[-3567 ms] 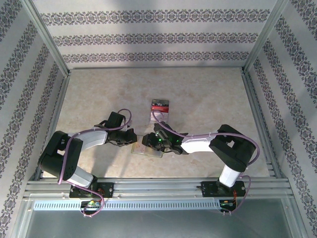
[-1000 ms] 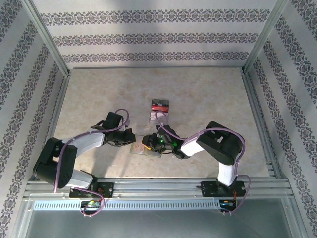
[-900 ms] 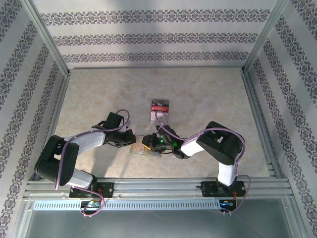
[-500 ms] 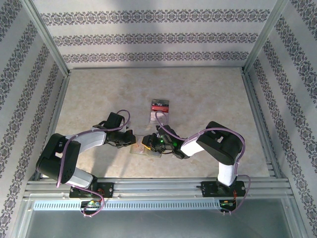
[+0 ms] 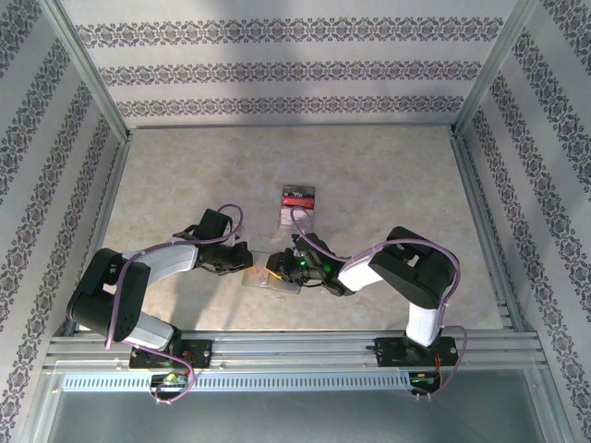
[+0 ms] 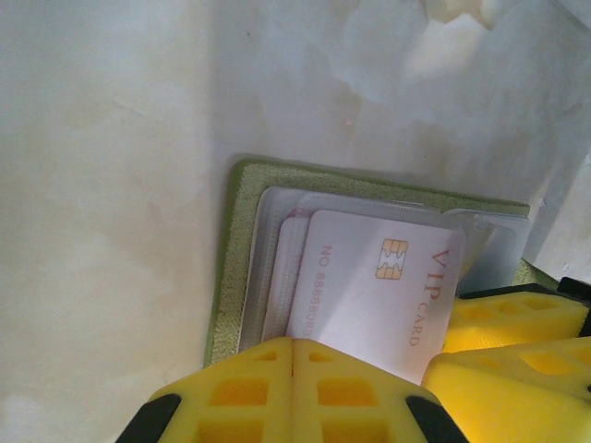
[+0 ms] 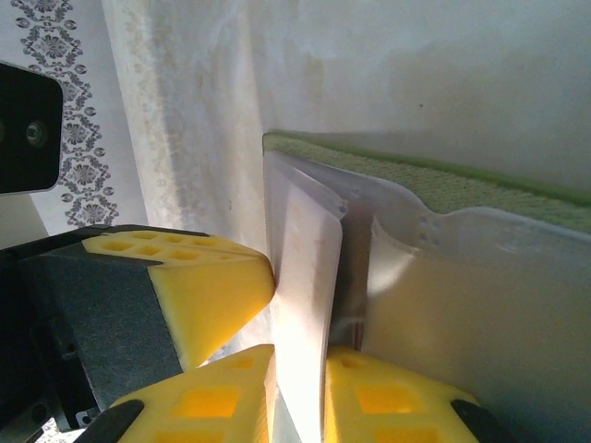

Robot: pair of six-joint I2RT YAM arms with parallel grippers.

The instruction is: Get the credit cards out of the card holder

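**Robot laboratory test cell, seen from above.** A table (image 5: pixel 388 175) with a pale stone-look top is boxed in by bare aluminium posts (image 5: pixel 86 69). The panel walls (image 5: pixel 277 69) are papered with printed ornamental bands, a staged backdrop rather than a lived-in room. Along the near edge runs an aluminium rail (image 5: pixel 295 346), with a slotted white strip (image 5: pixel 277 380) just below it. The left arm (image 5: pixel 157 263) and the right arm (image 5: pixel 416 277) are bolted to the rail, both trailing exposed purple cables (image 5: pixel 231 214). The left pincer (image 6: pixel 293 343) and the right pincer (image 7: pixel 297 355) carry moulded yellow fingers.
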